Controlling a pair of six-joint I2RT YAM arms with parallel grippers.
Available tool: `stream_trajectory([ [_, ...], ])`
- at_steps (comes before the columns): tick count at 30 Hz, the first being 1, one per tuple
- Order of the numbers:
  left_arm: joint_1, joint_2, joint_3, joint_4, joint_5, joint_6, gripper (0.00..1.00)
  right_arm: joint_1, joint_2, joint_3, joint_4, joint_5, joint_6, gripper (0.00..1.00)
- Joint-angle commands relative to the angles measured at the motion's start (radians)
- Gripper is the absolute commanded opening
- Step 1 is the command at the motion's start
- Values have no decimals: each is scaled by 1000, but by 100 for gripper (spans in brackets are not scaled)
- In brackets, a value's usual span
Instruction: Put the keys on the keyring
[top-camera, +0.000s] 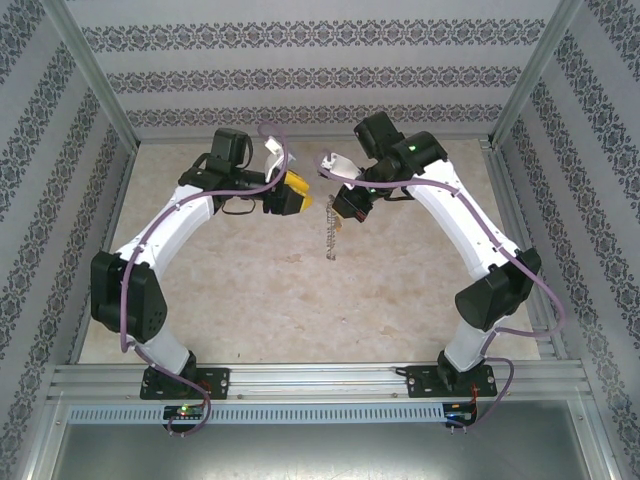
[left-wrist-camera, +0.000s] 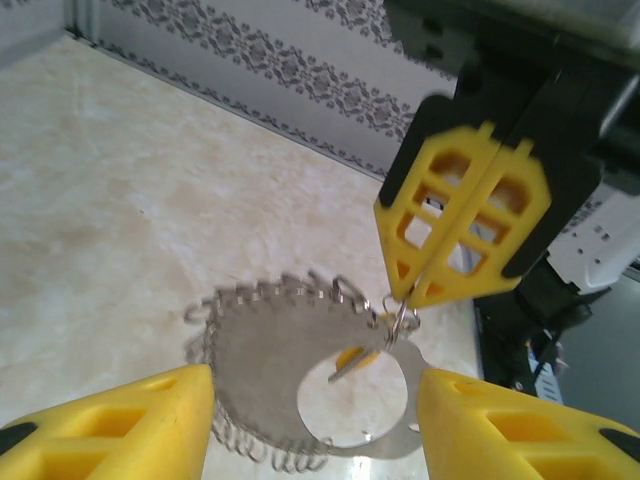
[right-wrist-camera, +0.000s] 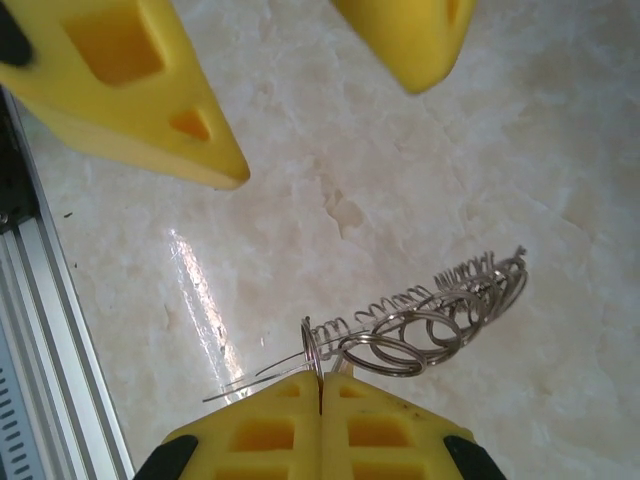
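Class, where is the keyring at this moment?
In the top view the keyring hangs mid-table, pinched at its top by the right gripper, just right of the left gripper.

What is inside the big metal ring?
A small yellow-headed key crosses inside the keyring, with pale table behind. The left gripper's fingers cover its lower sides.

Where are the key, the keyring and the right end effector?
key (left-wrist-camera: 352, 358): left wrist view, its yellowish head.
keyring (left-wrist-camera: 300, 295): left wrist view, fringed top rim.
right end effector (left-wrist-camera: 416, 292): left wrist view, closed fingertips pinching the keyring.
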Motion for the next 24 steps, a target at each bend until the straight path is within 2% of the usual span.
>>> stream_trajectory([
  [1,-7,5,-18,-8,88,42,54,12,19,46,-48,-12,-25,0],
  [12,-72,54,17,-3,99,56,53,25,53,74,-61,-27,-33,0],
  [16,-85,70,20,-6,106,61,49,28,57,72,-56,-27,-34,0],
  [24,-99,90,22,13,108,48,48,28,52,57,-36,-32,-34,0],
])
